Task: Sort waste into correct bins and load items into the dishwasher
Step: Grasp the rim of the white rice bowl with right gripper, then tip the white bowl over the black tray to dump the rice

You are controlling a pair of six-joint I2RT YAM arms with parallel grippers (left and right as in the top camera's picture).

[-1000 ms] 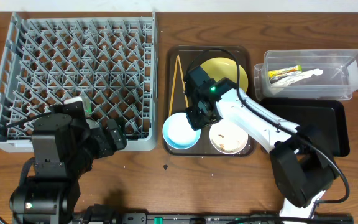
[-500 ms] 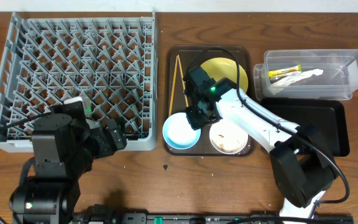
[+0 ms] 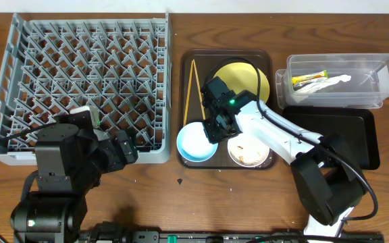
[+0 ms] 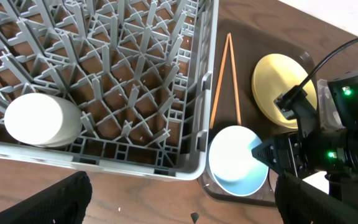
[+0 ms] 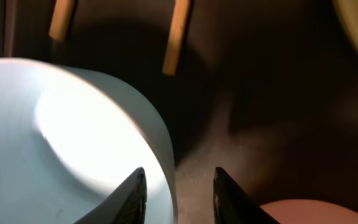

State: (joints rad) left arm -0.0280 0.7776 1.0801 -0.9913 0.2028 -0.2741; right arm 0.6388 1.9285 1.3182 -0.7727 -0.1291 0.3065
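From above, the large square grey plastic dish rack (image 3: 80, 74) takes up the left of the wooden table (image 3: 181, 202). Right of it is a dark brown serving tray (image 3: 227, 54) holding a round yellow plate (image 3: 248, 75) at the far end and thin tan wooden chopsticks (image 3: 193, 91) along its left side. At the near end sit a light blue bowl (image 3: 193, 144) and a white bowl (image 3: 248, 152) with pale rice-like scraps (image 3: 252, 156) in it. The right gripper (image 3: 213, 128) is down at the blue bowl's far-right rim. Further right, a clear rectangular plastic tub (image 3: 378, 84) has a green-and-yellow snack wrapper (image 3: 308, 79) and a crumpled white wrapper (image 3: 336, 80) inside, and a shallow black rectangular tray (image 3: 346, 138) lies just near of it. The left gripper (image 3: 123, 148) hangs by the rack's near edge.

Left wrist cam: the left gripper (image 4: 182, 186) has its jaws spread wide with nothing in them, over the rack's near right corner. A white rounded object (image 4: 42, 118) lies in the rack.

Right wrist cam: the right gripper (image 5: 179, 186) has its jaws released and straddling the blue bowl's rim (image 5: 163, 155), one finger inside and one outside. They aren't pinching it yet.
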